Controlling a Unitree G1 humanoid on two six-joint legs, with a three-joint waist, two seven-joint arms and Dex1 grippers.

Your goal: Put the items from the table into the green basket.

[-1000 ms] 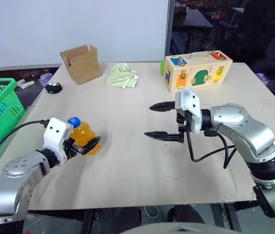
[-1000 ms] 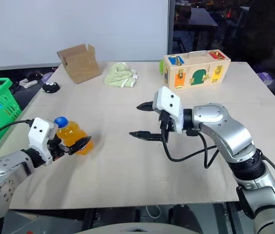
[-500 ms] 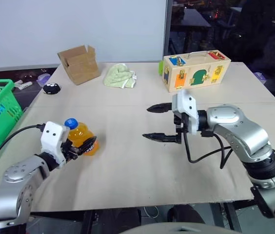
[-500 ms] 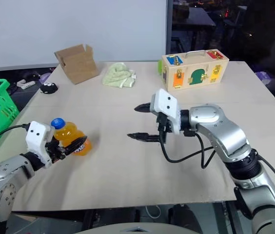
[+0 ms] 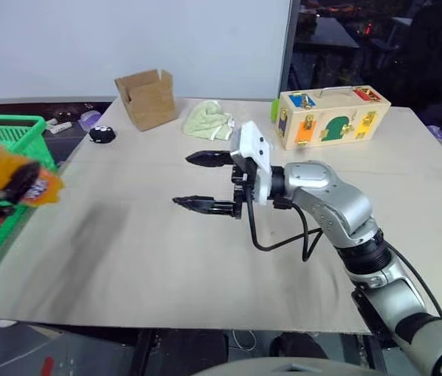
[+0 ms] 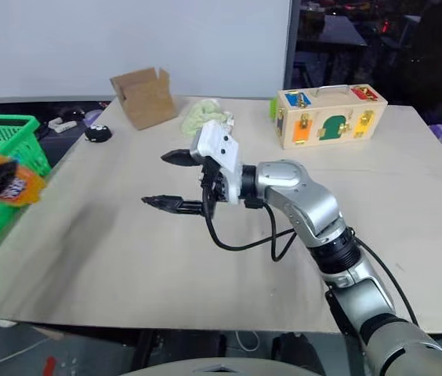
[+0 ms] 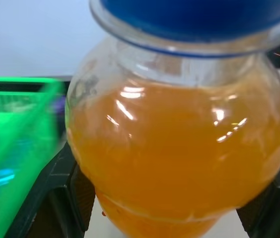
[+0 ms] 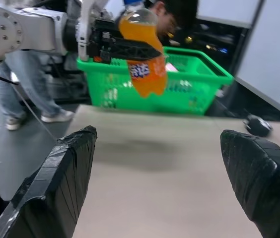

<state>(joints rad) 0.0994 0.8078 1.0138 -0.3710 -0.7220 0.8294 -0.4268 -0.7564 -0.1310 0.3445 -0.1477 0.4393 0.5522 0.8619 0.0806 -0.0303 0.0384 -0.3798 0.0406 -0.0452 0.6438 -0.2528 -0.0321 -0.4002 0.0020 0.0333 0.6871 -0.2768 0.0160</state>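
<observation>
The orange-drink bottle with its blue cap hangs in the air at the left edge of the table. My left gripper is shut on it, black fingers on both sides of its body. It is beside the near corner of the green basket, which stands off the table's left side. In the right wrist view the bottle shows in front of the basket's rim. My right gripper is open above the middle of the table, pointing left, with nothing between its fingers.
At the table's far side stand a cardboard box, a crumpled pale green cloth and a wooden lock box. A small black object lies near the far left corner. A person stands beyond the basket.
My left gripper has lifted the bottle off the table and swung it left toward the basket. My right gripper has moved left over the table. The view has also turned left.
</observation>
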